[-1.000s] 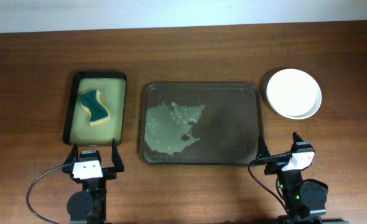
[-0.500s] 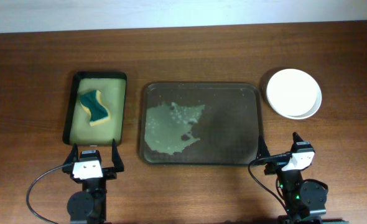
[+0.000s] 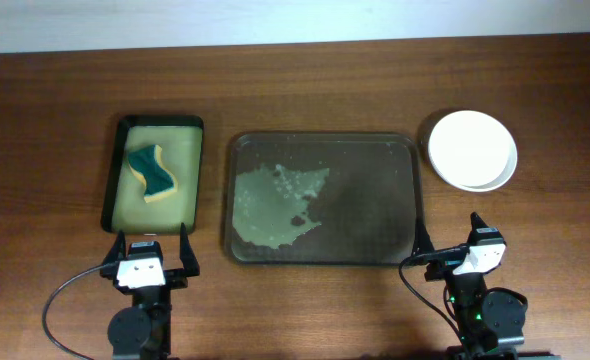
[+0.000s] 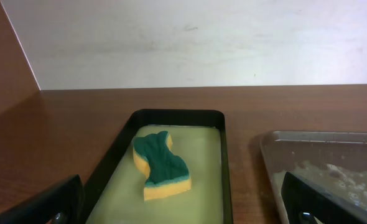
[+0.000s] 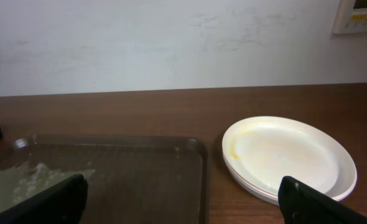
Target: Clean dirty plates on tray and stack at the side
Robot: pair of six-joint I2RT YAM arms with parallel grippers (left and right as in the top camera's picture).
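Overhead, the plates (image 3: 472,150) sit stacked in one white pile on the table (image 3: 305,90), just beside the far right corner of the tray (image 3: 375,205). The right wrist view shows a faint yellow smear along the top plate's left inner edge. The tray is dark brown, with a pale foamy puddle (image 3: 270,205) on its left half. The left gripper (image 3: 152,243) and right gripper (image 3: 446,230) hang near the table's front edge, fingers spread wide, gripping nothing.

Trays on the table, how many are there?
2. The big dark brown tray sits in the middle, with a wet foamy patch on it. The smaller black tray lies just left of it, holding a sponge. None seem hidden.
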